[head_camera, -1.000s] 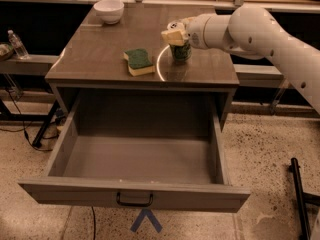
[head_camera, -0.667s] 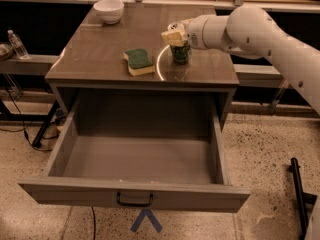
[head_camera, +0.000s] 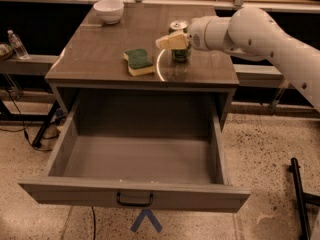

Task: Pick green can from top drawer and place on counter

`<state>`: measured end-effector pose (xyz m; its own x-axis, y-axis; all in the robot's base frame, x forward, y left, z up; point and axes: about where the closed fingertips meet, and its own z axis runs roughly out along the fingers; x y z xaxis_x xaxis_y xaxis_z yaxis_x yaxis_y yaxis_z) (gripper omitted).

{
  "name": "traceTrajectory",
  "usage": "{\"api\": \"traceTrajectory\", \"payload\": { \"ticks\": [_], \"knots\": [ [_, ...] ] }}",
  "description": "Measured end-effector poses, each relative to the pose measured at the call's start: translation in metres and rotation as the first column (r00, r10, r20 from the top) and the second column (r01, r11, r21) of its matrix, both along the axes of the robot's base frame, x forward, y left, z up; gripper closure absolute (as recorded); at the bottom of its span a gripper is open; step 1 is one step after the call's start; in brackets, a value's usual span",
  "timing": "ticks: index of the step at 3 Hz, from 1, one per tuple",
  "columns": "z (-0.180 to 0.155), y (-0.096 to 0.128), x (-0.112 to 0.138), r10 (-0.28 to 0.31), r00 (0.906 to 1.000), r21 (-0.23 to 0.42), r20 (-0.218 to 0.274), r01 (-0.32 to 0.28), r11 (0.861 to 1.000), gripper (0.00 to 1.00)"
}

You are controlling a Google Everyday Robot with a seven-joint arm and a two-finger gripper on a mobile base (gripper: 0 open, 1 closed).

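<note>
The green can [head_camera: 181, 54] stands upright on the counter [head_camera: 100, 59], right of centre, with its silver top showing. My gripper [head_camera: 173, 40] is at the can's upper part, reaching in from the right on the white arm [head_camera: 250, 31], and its cream tip crosses in front of the can. The top drawer [head_camera: 135, 196] is pulled fully open below the counter, and its inside is bare. Its black bar handle [head_camera: 135, 200] sits at the middle of the front panel.
A green-and-yellow sponge [head_camera: 138, 61] lies on the counter left of the can. A white bowl [head_camera: 109, 10] stands at the back left. A thin white arc line [head_camera: 159, 69] runs between the sponge and the can. A plastic bottle [head_camera: 16, 44] stands on a shelf at far left.
</note>
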<state>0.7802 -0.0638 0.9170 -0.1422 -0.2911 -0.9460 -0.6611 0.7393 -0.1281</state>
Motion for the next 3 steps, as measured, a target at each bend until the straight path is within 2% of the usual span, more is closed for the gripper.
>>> {"api": "traceTrajectory", "payload": {
  "ticks": [1,2,3],
  "knots": [
    [0.022,-0.005,-0.016,-0.014,0.9975,-0.001,0.069,0.014,1.0,0.0],
    [0.083,-0.029,-0.041,-0.023,0.9779,-0.005,0.208,0.024,1.0,0.0],
    [0.202,-0.087,-0.082,-0.03,0.8931,-0.036,0.449,0.052,0.998,0.0]
  ]
}}
